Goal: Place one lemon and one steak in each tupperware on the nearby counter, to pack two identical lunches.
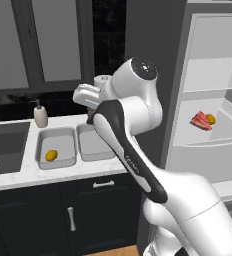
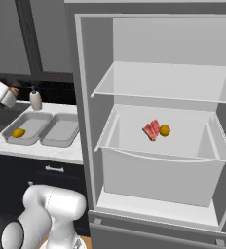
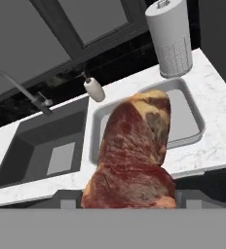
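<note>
My gripper [image 3: 129, 197] is shut on a red marbled steak [image 3: 134, 155], held above the white marble counter [image 3: 217, 133]. Two grey tupperwares sit side by side on it. The left tupperware [image 1: 62, 142] holds one lemon [image 1: 51, 155]; the right tupperware [image 1: 94, 145] has nothing in it. In the hand view the steak covers most of the left tupperware and its lemon. A second steak [image 2: 151, 130] and a second lemon [image 2: 164, 130] lie together on the middle shelf of the open fridge [image 2: 159, 146].
A soap dispenser [image 1: 40, 115] stands behind the tupperwares. A dark sink [image 3: 42, 151] with a faucet [image 3: 17, 90] lies to their left. A paper towel roll [image 3: 171, 39] stands at the counter's back right. Dark cabinets [image 1: 73, 215] run below.
</note>
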{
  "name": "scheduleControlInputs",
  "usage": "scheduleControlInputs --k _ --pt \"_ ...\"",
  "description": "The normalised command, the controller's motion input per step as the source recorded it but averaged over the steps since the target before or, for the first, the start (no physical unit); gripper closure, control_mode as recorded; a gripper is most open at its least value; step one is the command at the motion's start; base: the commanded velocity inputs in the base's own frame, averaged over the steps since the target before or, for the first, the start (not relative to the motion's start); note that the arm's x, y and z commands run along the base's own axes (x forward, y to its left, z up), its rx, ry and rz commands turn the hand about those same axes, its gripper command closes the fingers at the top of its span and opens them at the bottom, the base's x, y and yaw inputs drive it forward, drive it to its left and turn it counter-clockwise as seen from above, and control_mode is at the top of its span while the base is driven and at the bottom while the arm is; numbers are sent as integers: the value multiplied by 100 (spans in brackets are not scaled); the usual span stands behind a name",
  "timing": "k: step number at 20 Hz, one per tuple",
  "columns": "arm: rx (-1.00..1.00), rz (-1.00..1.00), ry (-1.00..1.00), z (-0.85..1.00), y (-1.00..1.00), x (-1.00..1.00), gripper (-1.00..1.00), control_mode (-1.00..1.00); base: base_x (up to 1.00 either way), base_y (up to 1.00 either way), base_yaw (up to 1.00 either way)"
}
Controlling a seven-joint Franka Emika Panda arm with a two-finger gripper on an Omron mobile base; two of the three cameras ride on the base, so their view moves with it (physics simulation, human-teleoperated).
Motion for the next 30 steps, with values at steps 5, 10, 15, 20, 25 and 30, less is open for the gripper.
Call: scheduleControlInputs --k 5,10,15,20,25,30 --pt "-11 0 2 -20 52 12 100 -100 0 0 0" --pt "-5 0 11 -42 25 34 100 -100 0 0 0" --pt "0 2 15 -39 0 56 100 -100 0 0 0" --pt "0 3 10 -33 2 51 100 -100 0 0 0" --pt "0 8 3 -35 25 31 100 -100 0 0 0" --pt "0 7 1 -37 28 43 100 -100 0 0 0"
